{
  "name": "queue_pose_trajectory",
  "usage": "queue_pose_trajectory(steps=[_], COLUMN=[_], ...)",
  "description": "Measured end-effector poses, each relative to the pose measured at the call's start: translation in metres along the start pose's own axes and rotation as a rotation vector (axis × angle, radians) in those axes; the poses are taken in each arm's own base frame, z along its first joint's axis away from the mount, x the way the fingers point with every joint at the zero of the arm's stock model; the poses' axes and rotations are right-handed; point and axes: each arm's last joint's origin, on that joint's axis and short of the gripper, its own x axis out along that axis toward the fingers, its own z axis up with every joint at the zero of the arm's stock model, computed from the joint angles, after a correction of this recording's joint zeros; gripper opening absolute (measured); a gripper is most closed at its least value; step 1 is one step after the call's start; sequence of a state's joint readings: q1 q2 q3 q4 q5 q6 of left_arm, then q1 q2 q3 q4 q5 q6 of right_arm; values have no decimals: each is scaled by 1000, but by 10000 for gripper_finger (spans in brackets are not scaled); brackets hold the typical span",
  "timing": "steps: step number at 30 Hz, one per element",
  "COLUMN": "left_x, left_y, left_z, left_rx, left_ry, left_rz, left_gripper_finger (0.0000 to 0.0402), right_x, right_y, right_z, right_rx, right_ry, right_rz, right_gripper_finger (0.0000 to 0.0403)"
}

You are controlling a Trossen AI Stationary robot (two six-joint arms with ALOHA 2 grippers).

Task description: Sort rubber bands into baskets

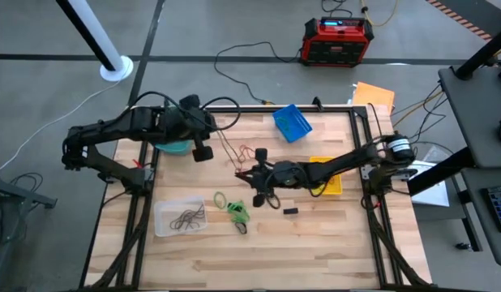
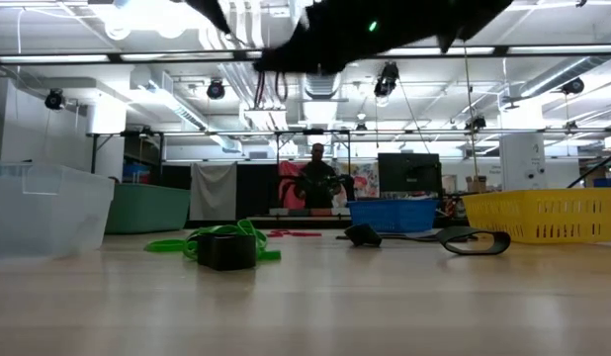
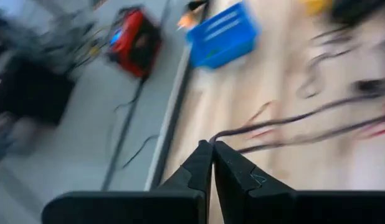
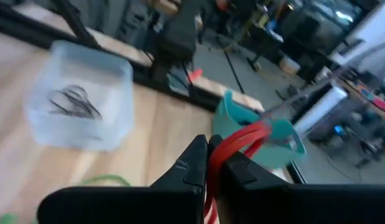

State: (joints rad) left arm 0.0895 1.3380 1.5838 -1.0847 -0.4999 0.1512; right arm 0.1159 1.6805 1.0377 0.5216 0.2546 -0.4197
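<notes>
The right gripper [image 4: 208,163] sits over the middle of the table [image 1: 331,243], fingers pinched shut on a red rubber band [image 4: 242,140]. A dark band is drawn into a long narrow loop, its long axis running straight out from the fingertips to the left gripper. The left gripper [image 3: 213,158] hangs near the teal basket at the left edge, fingers closed tight on the other end of that dark band. More red bands [image 1: 246,153] lie mid-table, green bands [image 1: 234,208] nearer the front edge. Dark bands [image 1: 188,217] lie tangled in the clear basket [image 1: 163,221]. The blue basket [image 1: 293,122] stands at the far edge, the yellow basket [image 1: 335,183] under the right arm.
</notes>
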Motion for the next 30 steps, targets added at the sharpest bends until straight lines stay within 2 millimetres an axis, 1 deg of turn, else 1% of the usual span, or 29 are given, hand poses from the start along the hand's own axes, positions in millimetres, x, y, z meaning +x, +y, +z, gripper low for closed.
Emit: queue_pose_trajectory(steps=[3, 5, 10, 13, 16, 17, 19, 22, 26, 30], left_x=[3, 7, 18, 22, 24, 23, 20, 12, -5, -24], left_y=[1, -1, -11, -14, -18, -21, -28, -43, -67, -93], left_z=[-7, -11, -13, -15, -18, -19, -20, -21, -24, -28], left_rx=[-12, -19, -37, -63, -97, -109, -139, -191, -265, -322], left_ry=[73, 98, 87, 88, 97, 99, 95, 105, 136, 158], left_rz=[106, 106, -33, -53, -88, -121, -197, -277, -341, -407], left_gripper_finger=[0, 0, 0, 0, 0, 0, 0, 0, 0, 0], right_x=[-18, -28, -53, -70, -88, -93, -97, -94, -79, -57], right_y=[-1, -6, -31, -44, -56, -60, -65, -67, -63, -60], right_z=[16, 28, 57, 75, 89, 89, 85, 65, 29, -2], right_rx=[15, 43, 140, 166, 207, 219, 236, 291, 368, 413], right_ry=[-71, -119, -211, -260, -251, -211, -122, 55, 282, 399], right_rz=[37, 32, -17, -31, -46, -62, -101, -98, -95, -81], right_gripper_finger=[9, 9, 9, 9, 9, 9, 9, 9, 9, 12])
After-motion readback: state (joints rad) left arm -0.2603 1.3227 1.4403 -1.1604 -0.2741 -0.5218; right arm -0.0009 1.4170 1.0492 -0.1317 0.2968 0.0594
